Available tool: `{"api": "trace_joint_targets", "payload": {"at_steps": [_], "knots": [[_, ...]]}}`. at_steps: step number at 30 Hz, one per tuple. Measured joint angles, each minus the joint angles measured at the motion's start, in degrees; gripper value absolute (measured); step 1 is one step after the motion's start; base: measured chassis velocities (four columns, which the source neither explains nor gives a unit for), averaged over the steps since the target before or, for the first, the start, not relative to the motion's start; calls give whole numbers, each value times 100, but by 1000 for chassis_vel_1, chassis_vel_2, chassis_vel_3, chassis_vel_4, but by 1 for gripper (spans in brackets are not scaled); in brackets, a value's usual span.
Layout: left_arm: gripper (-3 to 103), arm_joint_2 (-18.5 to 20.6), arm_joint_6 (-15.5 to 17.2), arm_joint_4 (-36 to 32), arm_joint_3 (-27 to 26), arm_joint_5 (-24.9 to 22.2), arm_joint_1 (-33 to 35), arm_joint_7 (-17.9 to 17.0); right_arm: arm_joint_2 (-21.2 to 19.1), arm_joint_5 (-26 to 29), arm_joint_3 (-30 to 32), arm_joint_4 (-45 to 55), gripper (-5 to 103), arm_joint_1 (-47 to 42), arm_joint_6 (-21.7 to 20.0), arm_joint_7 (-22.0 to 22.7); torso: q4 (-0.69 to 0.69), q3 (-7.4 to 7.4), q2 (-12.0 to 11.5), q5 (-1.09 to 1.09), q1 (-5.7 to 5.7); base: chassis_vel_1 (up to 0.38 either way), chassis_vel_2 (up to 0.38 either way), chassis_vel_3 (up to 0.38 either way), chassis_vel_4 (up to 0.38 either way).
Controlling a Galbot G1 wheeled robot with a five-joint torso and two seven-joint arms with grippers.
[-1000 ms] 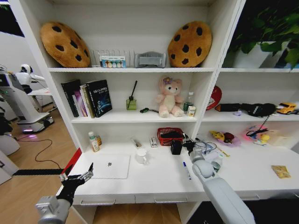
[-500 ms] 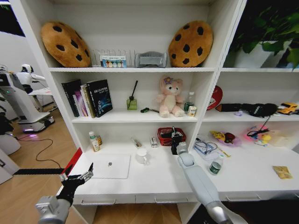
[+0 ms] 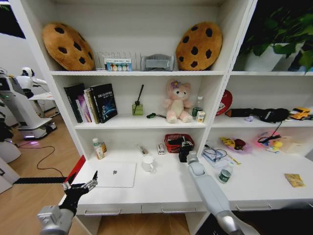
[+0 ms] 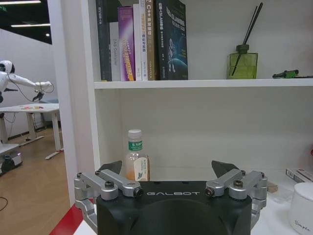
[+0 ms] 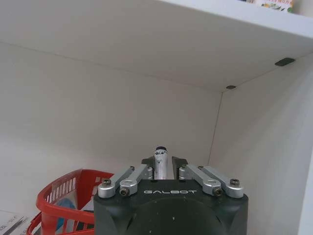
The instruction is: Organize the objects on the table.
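Head view: my right gripper (image 3: pixel 184 145) has swung from beside the black holder to the red basket (image 3: pixel 177 142), pinching what looks like a white pen (image 5: pixel 160 161); left gripper (image 4: pixel 167 171) spread, idle near the laptop (image 3: pixel 116 174)

On the top shelf you had two cookie cushions (image 3: pixel 66 45) at its ends. One shelf down, books (image 3: pixel 91 102) stood at the left edge, a green diffuser bottle (image 3: pixel 138 108) mid-shelf, a pink plush bear (image 3: pixel 177 102) rightward.
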Motion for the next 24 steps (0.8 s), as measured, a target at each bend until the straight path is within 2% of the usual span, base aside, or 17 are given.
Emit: {"api": "trace_joint_targets", "payload": {"at_steps": [1,2,3,4,5,7,10,12,14,15,18,19,21,24], "knots": [[100,0,0,0,0,0,0,0,0,0,0,0,20,0,0,0,0,0,0,0,0,0,0,0,0],[100,0,0,0,0,0,0,0,-59,39,-14,180,31,-84,-38,44,1,0,0,1,0,0,0,0,0],[100,0,0,0,0,0,0,0,-117,96,-15,386,36,-191,-103,78,1,0,0,0,0,0,0,0,0],[100,0,0,0,0,0,0,0,-117,96,-15,386,36,-191,-103,78,1,0,0,0,0,0,0,0,0],[100,0,0,0,0,0,0,1,-208,271,-5,727,41,-409,-261,147,0,0,0,0,0,0,0,0,0],[100,0,0,0,0,0,0,1,-261,424,4,920,41,-530,-362,190,0,0,0,2,0,0,0,0,0],[100,0,0,0,0,0,0,2,-591,883,171,1904,63,-1242,-750,509,0,0,0,1,0,0,0,0,0],[100,0,0,0,1,0,0,2,-660,941,222,2093,63,-1381,-844,582,0,0,1,2,0,0,0,0,0],[100,0,0,0,0,0,0,2,-888,1268,419,2823,74,-1914,-1228,883,-1,-1,1,-2,-1,0,0,0,0],[100,0,0,0,0,0,0,2,-888,1268,419,2823,74,-1914,-1228,883,-1,-1,1,-2,-1,0,0,0,0],[100,0,0,0,0,0,0,3,-1060,2162,716,3913,90,-2841,-2060,1480,-1,-1,2,-2,-1,0,0,0,0],[100,0,0,0,0,0,0,3,-1060,2162,716,3913,90,-2841,-2060,1480,-1,-1,2,-2,-1,0,0,0,0],[100,0,0,0,0,0,0,3,-1049,2550,798,4157,98,-3157,-2413,1726,-2,-1,2,1,-1,0,0,0,0],[100,0,0,0,0,0,0,3,-988,2742,832,4175,100,-3246,-2704,1841,-1,-1,1,0,-1,0,0,0,0]]}}
